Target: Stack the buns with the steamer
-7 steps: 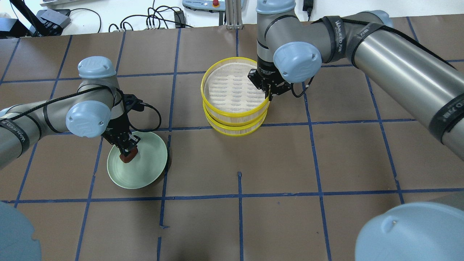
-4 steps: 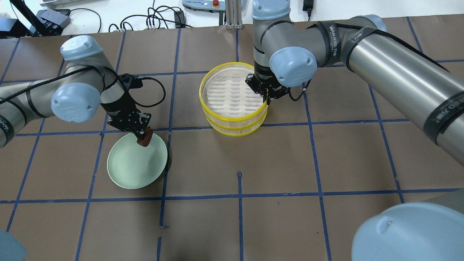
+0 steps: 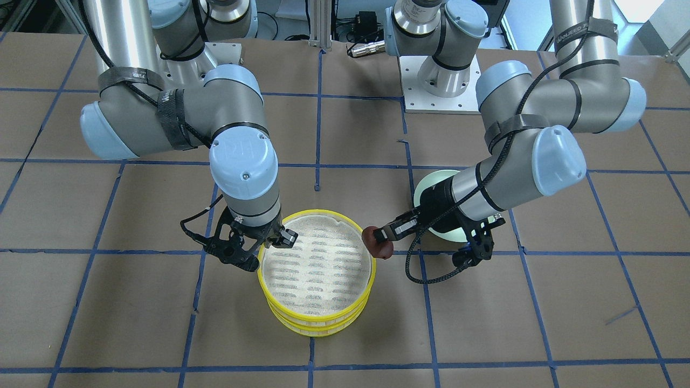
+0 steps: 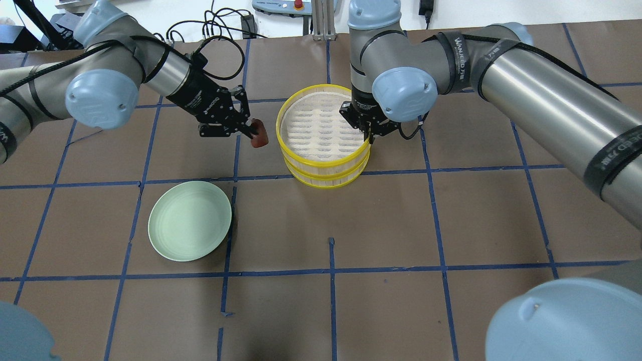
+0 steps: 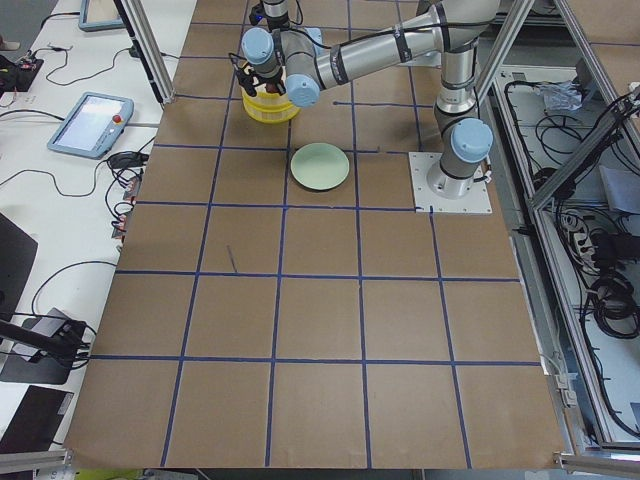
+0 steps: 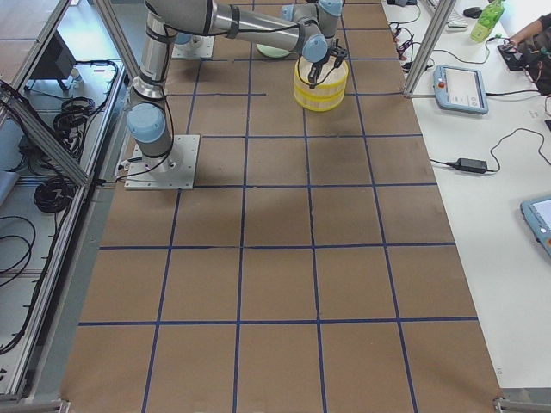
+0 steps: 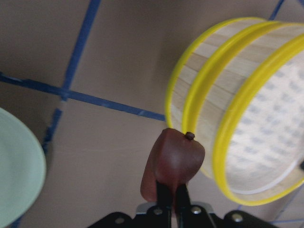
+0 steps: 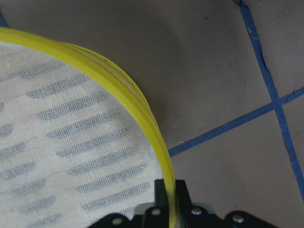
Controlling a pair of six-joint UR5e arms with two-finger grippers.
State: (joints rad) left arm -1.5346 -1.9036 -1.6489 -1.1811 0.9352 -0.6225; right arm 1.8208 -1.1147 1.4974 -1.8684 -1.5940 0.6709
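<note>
My left gripper (image 4: 253,134) is shut on the dark reddish-brown bun (image 4: 260,140) and holds it in the air just left of the steamer. The bun also shows in the front view (image 3: 377,242) and the left wrist view (image 7: 172,164), close to the steamer's outer wall. The steamer (image 4: 323,135) is two stacked yellow-rimmed bamboo tiers with a white liner; the top tier is empty. My right gripper (image 4: 371,134) is shut on the top tier's rim (image 8: 164,166) at its right side. The white bun is out of view.
The empty green plate (image 4: 190,220) lies on the brown table in front of and to the left of the steamer. Blue tape lines grid the table. Cables and a pendant lie beyond the far edge.
My left gripper lifted the reddish-brown bun off the green plate and carried it away and to the right, up beside the steamer. The right gripper stayed on the steamer's rim.
</note>
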